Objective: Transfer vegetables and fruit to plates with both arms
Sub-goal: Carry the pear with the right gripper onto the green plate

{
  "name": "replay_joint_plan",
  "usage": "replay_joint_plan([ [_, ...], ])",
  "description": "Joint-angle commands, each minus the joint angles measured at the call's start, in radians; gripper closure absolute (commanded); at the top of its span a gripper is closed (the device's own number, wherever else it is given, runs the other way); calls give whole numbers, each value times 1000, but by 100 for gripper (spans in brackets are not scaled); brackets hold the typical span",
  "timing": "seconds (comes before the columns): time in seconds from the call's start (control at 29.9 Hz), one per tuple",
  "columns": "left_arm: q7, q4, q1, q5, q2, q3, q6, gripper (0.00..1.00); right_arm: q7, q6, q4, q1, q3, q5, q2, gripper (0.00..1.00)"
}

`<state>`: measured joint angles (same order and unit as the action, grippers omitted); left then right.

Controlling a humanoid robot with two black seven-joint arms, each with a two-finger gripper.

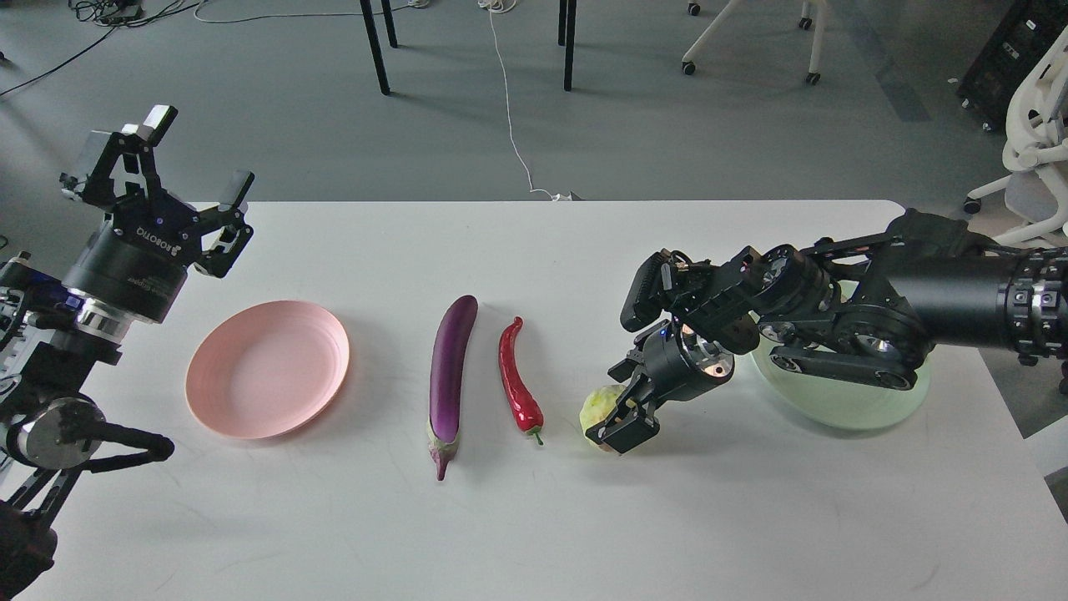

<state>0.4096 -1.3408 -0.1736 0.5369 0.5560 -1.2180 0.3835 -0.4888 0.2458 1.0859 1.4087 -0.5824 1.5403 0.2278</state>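
So my right hand [619,421] is pinching the yellow-green fruit [602,406] mid-tabletop [584,526], mint plate [843,401] under my arm. Left hand [179,167] spread by the far-left edge, pink plate [267,369] near. Eggplant [450,367], chili [517,384] between.

Right gripper [622,417] fingers around yellow-green fruit [601,406]; pink plate [267,368] bare.

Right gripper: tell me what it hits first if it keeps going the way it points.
The right gripper points down-left at the yellow-green fruit, apparently already at it; behind that, the table.
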Motion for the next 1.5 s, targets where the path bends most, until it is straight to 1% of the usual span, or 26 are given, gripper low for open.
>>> replay_joint_plan([
  [0.0, 0, 0, 0, 0, 1, 0, -2, 2, 0, -2, -8, 1, -11, -2, -8, 12],
  [0.07, 0, 0, 0, 0, 1, 0, -2, 2, 0, -2, -11, 1, -13, -2, -10, 22],
  [0.2, 0, 0, 0, 0, 1, -1, -2, 2, 0, 0, -9, 7, -20, -2, -8, 50],
  [0.23, 0, 0, 0, 0, 1, -1, -2, 2, 0, 0, -6, 12, -20, -3, -5, 54],
  [0.27, 0, -1, 0, 0, 1, -1, -2, 2, 0, 0, -4, 16, -20, -3, 1, 57],
  [0.3, 0, -1, 0, 0, 2, -1, 0, 2, 0, -2, -3, 22, -19, -3, 11, 57],
  [0.4, 0, 0, 0, 0, 2, -1, 0, 2, 0, -11, 15, 62, -11, -5, 67, 57],
  [0.54, -2, 0, 0, 0, 2, -1, 0, 2, 0, -22, 51, 131, -11, -5, 183, 57],
  [0.64, 0, -1, 0, 0, 1, 2, 0, 2, 0, -42, 55, 150, -11, 4, 269, 56],
  [0.77, 0, -1, 0, 0, -2, 5, 0, 2, 0, -45, 57, 153, -13, 26, 382, 56],
  [0.9, 0, -1, 0, 0, -7, 9, 0, 2, 0, -46, 63, 136, -16, 130, 487, 56],
  [1.04, -2, -1, 0, 2, -13, 14, 0, 2, 0, -48, 63, 89, -17, 156, 538, 54],
  [1.1, -2, -1, 0, 2, -15, 14, 0, 2, 0, -48, 61, 59, -17, 158, 551, 50],
  [1.17, 0, -1, -1, 2, -16, 14, 0, 2, 0, -52, 60, 26, -16, 158, 559, 48],
  [1.24, 0, -1, -1, 2, -16, 14, -2, 2, 0, -68, 51, -3, -16, 158, 567, 43],
  [1.44, 0, -1, -1, 3, -15, 14, -2, 2, 0, -85, 16, -42, -14, 158, 584, 21],
  [1.47, -2, -1, -1, 3, -15, 14, -2, 2, 0, -85, 6, -46, -13, 158, 584, 13],
])
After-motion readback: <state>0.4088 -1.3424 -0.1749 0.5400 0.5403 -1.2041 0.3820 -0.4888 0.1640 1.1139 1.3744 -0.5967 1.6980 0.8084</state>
